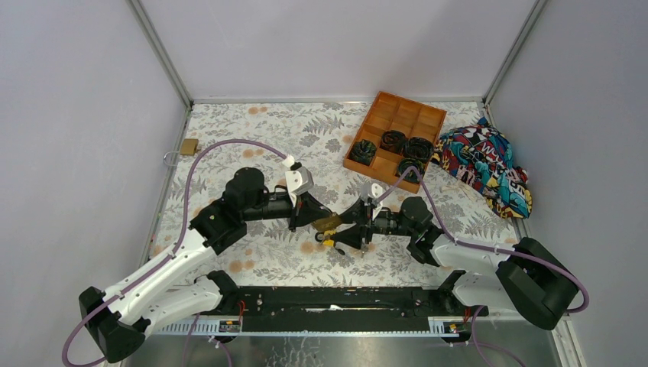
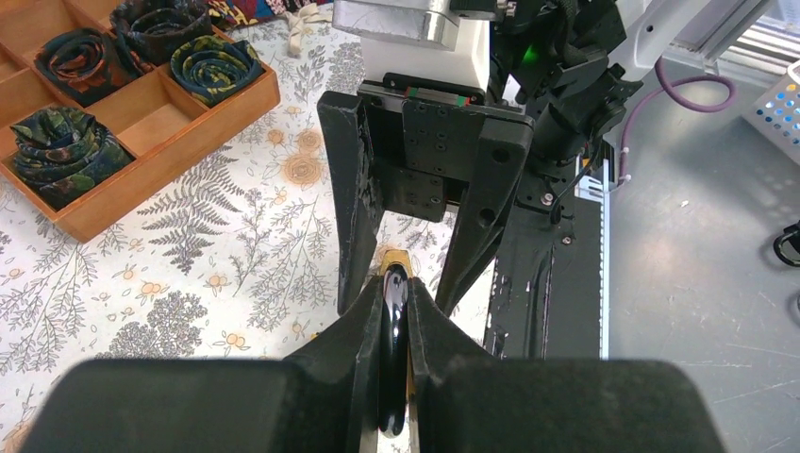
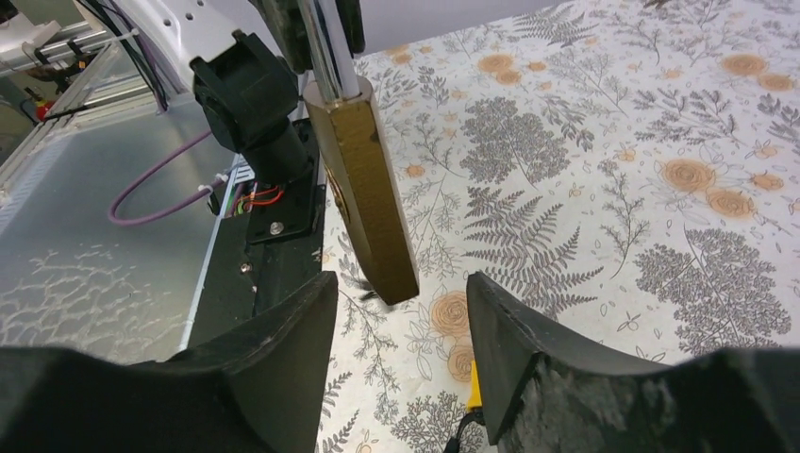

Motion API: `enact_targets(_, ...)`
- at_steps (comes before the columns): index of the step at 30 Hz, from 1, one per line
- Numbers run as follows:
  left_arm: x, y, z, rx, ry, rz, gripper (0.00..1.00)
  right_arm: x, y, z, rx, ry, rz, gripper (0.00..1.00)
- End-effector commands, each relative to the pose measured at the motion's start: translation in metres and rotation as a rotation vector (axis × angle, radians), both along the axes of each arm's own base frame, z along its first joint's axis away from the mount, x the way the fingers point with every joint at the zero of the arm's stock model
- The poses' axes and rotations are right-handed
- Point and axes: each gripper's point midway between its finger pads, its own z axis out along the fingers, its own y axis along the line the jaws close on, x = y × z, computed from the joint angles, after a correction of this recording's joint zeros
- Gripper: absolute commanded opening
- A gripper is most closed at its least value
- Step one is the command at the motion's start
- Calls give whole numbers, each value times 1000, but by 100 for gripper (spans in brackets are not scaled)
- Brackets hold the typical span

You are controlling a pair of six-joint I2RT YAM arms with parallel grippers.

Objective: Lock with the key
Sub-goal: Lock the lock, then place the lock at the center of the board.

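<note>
My left gripper (image 1: 317, 218) is shut on the shiny shackle (image 2: 393, 340) of a brass padlock (image 1: 328, 222) and holds it above the table. In the right wrist view the padlock's body (image 3: 363, 179) hangs just beyond my open right gripper (image 3: 401, 283), between its fingertips and not touching them. My right gripper (image 1: 348, 227) faces the left one; its spread fingers (image 2: 354, 198) show in the left wrist view. A small yellow and black piece (image 1: 328, 241), apparently the key, lies on the table under the grippers; its yellow edge (image 3: 472, 389) shows by the right finger.
A second brass padlock (image 1: 188, 147) lies at the far left edge. A wooden tray (image 1: 382, 103) with rolled dark ties stands at the back right, next to a colourful cloth (image 1: 485, 160). The black base rail (image 1: 344, 300) runs along the near edge.
</note>
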Motion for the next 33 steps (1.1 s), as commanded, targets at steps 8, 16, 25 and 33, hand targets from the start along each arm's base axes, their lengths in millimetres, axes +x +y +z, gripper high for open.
enact_targets(8,1,-8,71,-188,-134,-22,0,-1,7,34,111,-54,11,29)
enact_targets(16,4,-7,82,-205,-131,5,0,-3,3,27,95,-47,3,0)
enact_targets(25,26,13,139,-268,-232,73,0,12,-33,-51,-95,64,-149,0)
enact_targets(33,83,40,34,-130,169,484,0,34,-47,-56,-165,267,-332,0)
